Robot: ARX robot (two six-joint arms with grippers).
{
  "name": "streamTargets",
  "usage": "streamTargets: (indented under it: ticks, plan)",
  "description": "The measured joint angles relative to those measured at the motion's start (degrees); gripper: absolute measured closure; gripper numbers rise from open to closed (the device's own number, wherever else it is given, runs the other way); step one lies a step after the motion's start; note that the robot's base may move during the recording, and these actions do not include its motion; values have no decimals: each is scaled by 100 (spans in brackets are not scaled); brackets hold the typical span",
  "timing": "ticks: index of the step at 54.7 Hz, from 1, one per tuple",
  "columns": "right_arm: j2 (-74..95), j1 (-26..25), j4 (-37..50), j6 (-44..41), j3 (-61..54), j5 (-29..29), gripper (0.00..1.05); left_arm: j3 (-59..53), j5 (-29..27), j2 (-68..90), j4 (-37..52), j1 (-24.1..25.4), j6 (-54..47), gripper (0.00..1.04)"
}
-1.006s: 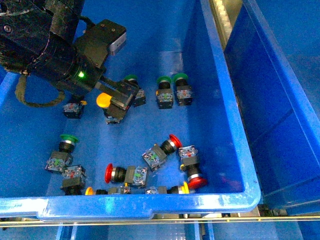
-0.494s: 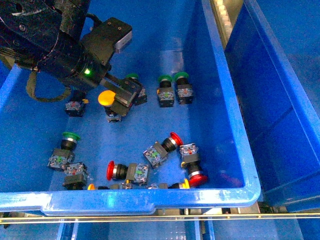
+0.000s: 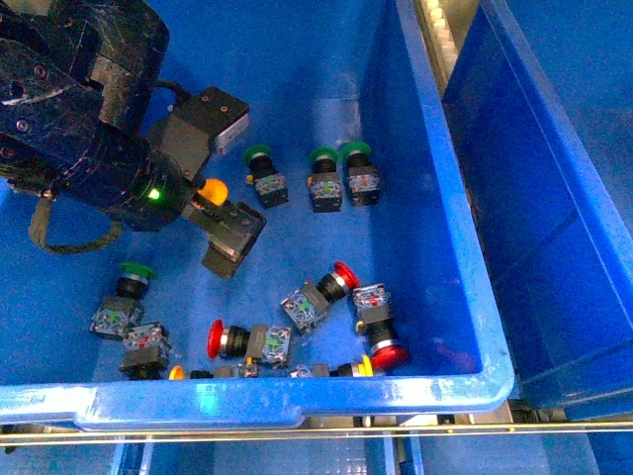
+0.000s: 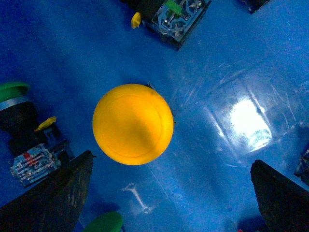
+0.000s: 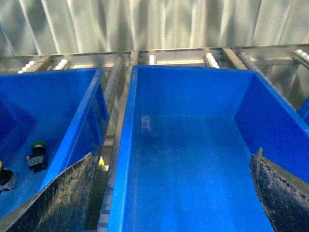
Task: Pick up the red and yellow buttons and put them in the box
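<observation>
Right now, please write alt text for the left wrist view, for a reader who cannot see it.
A round yellow push-button cap, seen from above, fills the middle, on the glossy blue plastic bin floor. The left gripper holds its dark fingers wide apart on either side, not touching it. Green-capped buttons and a black contact block lie near the edges.

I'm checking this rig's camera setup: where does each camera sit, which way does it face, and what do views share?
Front view: on the robot's body, looking down into the button bin; the left arm and left gripper show.
Left wrist view: faces straight down onto the yellow button; its fingertips show.
Right wrist view: looks into the box; the right gripper frames it.
Shared: front and left wrist views both show the yellow button.
</observation>
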State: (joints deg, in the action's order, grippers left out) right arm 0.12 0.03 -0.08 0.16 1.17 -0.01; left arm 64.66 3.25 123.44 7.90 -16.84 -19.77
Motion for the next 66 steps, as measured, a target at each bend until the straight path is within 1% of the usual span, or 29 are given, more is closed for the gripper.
streamTargets:
  ticks: [24, 54, 66]
  plan:
    - [0, 0, 0, 2, 0, 0, 7, 26, 17, 2, 81, 138, -339, 8]
    - [0, 0, 0, 2, 0, 0, 7, 389, 129, 350, 586, 138, -535, 8]
    - [0, 0, 0, 2, 0, 0, 7, 463, 131, 459, 603, 127, -542, 8]
